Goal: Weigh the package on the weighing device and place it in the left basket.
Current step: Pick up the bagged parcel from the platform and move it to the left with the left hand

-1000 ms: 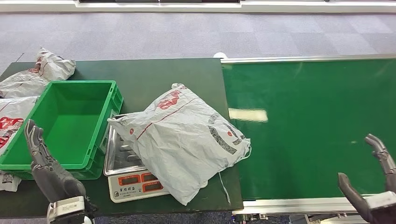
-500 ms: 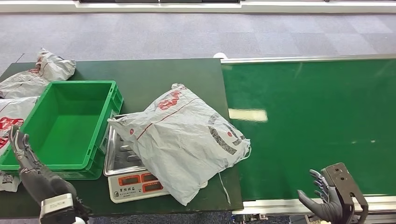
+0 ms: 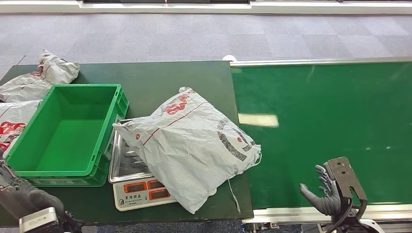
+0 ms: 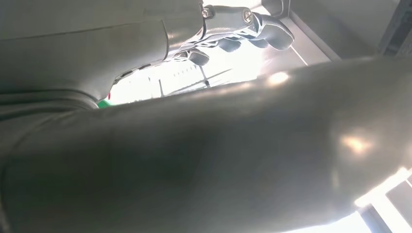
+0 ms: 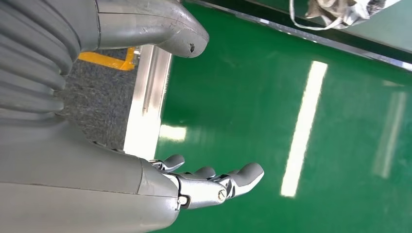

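Note:
A grey-white package [image 3: 189,145] with red print lies across the silver scale [image 3: 130,187], hiding most of its pan; the red displays show at the front. To the scale's left stands the green basket [image 3: 29,167], with nothing inside. My left hand [image 3: 17,194] is low at the table's near-left corner, beside the basket's front, fingers stretched [image 4: 243,26] and holding nothing. My right hand [image 3: 323,194] hovers over the near edge of the green conveyor belt [image 3: 320,121], fingers [image 5: 214,182] spread and empty, well right of the package. A corner of the package [image 5: 340,9] appears in the right wrist view.
Other grey packages lie left of the basket [image 3: 14,124] and at the table's far-left corner [image 3: 48,73]. The dark green table [image 3: 165,80] joins the belt at a metal rail [image 3: 316,212]. Grey carpet lies beyond.
My left hand has sunk down and leftward away from the basket's front. My right hand swung left along the belt's near edge and turned over. The package stayed on the scale.

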Available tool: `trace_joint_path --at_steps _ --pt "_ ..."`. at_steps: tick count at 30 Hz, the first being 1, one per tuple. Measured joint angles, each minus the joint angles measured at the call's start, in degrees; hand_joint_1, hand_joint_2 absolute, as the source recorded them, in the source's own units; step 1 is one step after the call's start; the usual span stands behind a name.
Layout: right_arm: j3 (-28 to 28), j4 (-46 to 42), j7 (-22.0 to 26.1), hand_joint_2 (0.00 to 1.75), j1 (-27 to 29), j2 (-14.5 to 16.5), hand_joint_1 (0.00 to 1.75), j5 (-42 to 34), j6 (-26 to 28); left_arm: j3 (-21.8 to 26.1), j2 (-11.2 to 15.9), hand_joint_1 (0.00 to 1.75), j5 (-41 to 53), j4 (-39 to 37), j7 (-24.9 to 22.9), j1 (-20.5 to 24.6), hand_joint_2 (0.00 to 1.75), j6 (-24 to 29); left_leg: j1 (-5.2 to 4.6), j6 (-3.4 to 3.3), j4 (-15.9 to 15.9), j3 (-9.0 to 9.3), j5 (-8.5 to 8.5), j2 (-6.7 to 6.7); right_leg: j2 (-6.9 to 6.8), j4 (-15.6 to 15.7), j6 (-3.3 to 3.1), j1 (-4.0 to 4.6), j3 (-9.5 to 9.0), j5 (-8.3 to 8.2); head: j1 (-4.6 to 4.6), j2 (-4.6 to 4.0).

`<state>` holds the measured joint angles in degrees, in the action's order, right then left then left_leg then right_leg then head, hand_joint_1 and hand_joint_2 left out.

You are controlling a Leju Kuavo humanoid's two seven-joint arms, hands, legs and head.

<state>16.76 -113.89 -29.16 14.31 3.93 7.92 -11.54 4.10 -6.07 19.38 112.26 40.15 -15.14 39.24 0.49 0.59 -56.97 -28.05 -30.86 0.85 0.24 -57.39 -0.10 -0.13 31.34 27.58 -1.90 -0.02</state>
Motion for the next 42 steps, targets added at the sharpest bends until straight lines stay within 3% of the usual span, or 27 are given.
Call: trace_joint_path --at_steps 17,24,28,36,42 --pt "-0.1 -0.4 0.0 1.75 0.5 1.5 0.00 1.5 0.2 1.5 -1.9 0.00 0.7 0.5 -0.4 0.3 0.00 -1.7 0.00 0.00 0.0 0.12 0.00 0.01 0.00 0.0 0.00 0.01 -0.01 0.00 0.00 0.00" --pt "-0.1 -2.7 0.0 1.75 3.2 2.8 0.00 4.4 -0.7 1.8 -1.5 0.00 6.6 -2.9 -7.9 3.8 0.00 -11.4 0.00 0.00 0.0 0.10 0.00 0.02 -0.01 0.0 0.00 0.01 -0.02 0.00 0.01 0.00" --pt "-0.1 -3.3 0.0 1.75 4.1 3.0 0.00 5.2 -1.4 1.1 0.6 0.00 12.4 -7.2 -13.0 8.4 1.75 -17.4 0.00 0.01 0.0 0.19 0.05 0.01 -0.01 0.0 -0.02 0.01 -0.04 -0.03 0.01 0.00" --pt "-0.1 -3.5 0.0 1.75 4.6 3.0 0.00 4.9 -0.4 -4.6 8.4 0.00 17.1 -21.0 -18.4 23.0 1.75 -28.6 0.00 0.13 0.0 0.49 0.25 0.03 -0.02 0.0 -0.09 0.02 0.04 -0.22 0.00 0.00" --pt "-0.1 -3.7 0.0 1.75 5.0 3.0 0.00 4.3 -0.7 -11.4 12.6 0.00 19.3 -31.8 -21.1 33.8 1.75 -33.7 0.00 0.11 0.0 0.47 0.31 -0.01 0.02 -0.1 -0.15 0.01 0.08 -0.30 0.02 0.00"
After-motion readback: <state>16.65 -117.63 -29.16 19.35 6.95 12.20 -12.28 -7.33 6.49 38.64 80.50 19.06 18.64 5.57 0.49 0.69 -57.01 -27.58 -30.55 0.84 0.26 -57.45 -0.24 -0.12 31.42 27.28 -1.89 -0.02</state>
